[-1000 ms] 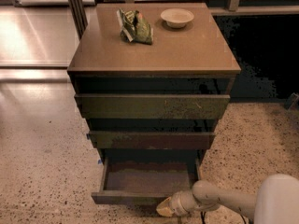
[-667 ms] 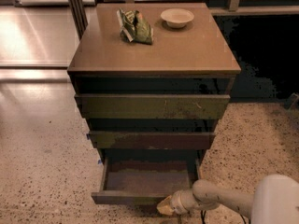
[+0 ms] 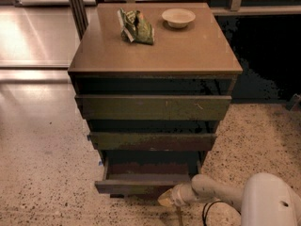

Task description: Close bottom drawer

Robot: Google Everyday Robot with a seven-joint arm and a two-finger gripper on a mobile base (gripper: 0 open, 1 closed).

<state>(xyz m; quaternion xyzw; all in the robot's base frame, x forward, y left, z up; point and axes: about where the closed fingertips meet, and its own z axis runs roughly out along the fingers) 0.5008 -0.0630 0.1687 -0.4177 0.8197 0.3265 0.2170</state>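
bottom drawer (image 3: 141, 186): lowest of three in the bench (image 3: 197, 55), part open, front standing proud of the middle drawer front (image 3: 150, 140) toward 6 o'clock, a strip of its floor showing. Front's long axis runs 9 to 3, so closing travel is straight toward 12. hand (image 3: 167, 199) sits at the front's lower edge, right of centre, looks touching or just shy of it. The drawer lies at 12 from the hand, and the arm (image 3: 211, 192) comes in from about 4. The hand is closed; only its pale tip reads. Judgement: contact is off-centre to the 3 side, so the push may rack the drawer; keep force square toward 12. Versus 1.0 s ago, the drawer is in noticeably further with less floor exposed, and the hand has advanced toward 12 with it, same spot on the front. bowl (image 3: 178, 17) and snack bag (image 3: 136, 26) on the bench top have not moved.
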